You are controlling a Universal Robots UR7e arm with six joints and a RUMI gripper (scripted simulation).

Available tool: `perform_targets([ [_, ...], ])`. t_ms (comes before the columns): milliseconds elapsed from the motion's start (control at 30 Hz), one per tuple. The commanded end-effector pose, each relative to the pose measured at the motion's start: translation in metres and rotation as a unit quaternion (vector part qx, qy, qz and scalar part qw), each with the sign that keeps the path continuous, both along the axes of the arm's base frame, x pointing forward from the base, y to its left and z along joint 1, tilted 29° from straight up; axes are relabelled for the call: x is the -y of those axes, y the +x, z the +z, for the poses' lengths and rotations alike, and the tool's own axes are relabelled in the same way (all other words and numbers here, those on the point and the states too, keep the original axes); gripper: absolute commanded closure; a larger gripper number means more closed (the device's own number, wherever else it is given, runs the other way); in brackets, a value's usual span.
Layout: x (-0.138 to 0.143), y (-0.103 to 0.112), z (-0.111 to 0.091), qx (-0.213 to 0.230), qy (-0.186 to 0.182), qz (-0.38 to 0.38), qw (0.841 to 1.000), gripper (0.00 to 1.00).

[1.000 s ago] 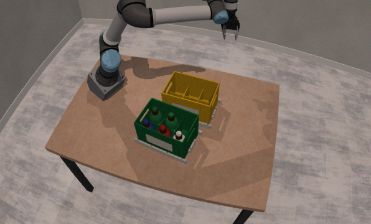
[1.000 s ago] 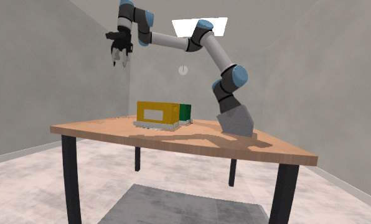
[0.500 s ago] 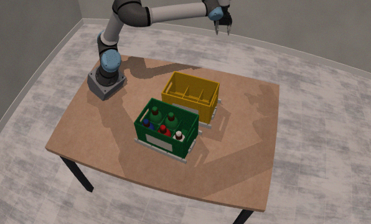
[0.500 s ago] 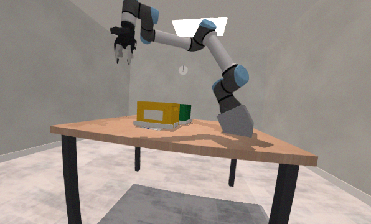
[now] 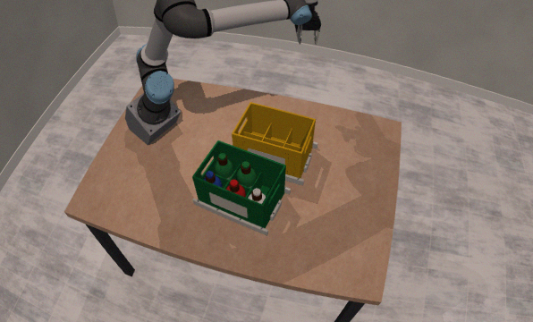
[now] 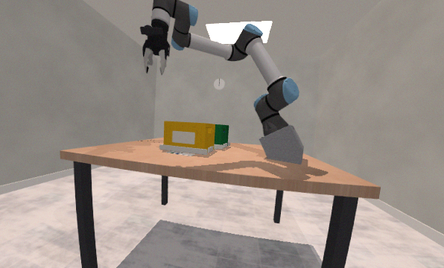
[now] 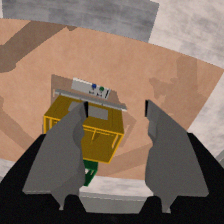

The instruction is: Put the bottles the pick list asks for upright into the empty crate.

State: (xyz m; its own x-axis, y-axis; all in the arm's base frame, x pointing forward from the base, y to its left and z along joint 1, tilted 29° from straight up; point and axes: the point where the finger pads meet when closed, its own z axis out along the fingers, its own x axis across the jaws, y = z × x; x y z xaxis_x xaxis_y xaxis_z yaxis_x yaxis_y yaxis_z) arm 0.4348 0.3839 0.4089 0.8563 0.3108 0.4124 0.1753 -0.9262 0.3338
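Observation:
My gripper (image 5: 308, 42) (image 6: 155, 70) (image 7: 116, 101) is open and empty, high above the far side of the table (image 5: 114, 188). The empty yellow crate (image 5: 300, 163) (image 6: 203, 135) (image 7: 107, 150) stands mid-table, with inner dividers. Next to it, the green crate (image 5: 258, 215) (image 6: 222, 134) (image 7: 90, 175) holds two green-label bottles (image 5: 223, 166) (image 5: 246, 174), a blue one (image 5: 211, 178), a red one (image 5: 235, 185) and a white one (image 5: 257, 195), all upright. The pick list (image 7: 90, 89) lies beyond the yellow crate in the wrist view. It shows a blue and a green mark, with counts too small to read.
The arm's grey base (image 5: 152, 118) (image 6: 281, 147) is bolted at the table's back left corner. Both crates rest on pale skids. The table edges fall off to the floor on all sides.

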Motion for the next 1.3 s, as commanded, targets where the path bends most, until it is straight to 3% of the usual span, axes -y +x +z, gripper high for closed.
perform_targets([
  [0, -0.006, -0.016, -0.008, -0.001, -0.001, 0.004, 1.0, 0.62],
  [467, -0.019, -0.069, -0.036, -0.015, -0.013, 0.034, 0.999, 0.62],
  [600, -0.02, -0.074, -0.038, -0.015, -0.013, 0.034, 0.999, 0.62],
  [967, -0.026, -0.121, -0.064, -0.028, -0.026, 0.064, 0.997, 0.62],
  [1100, -0.026, -0.121, -0.064, -0.028, -0.026, 0.064, 0.997, 0.62],
  [1267, -0.025, -0.143, -0.076, -0.04, -0.041, 0.094, 0.994, 0.62],
])
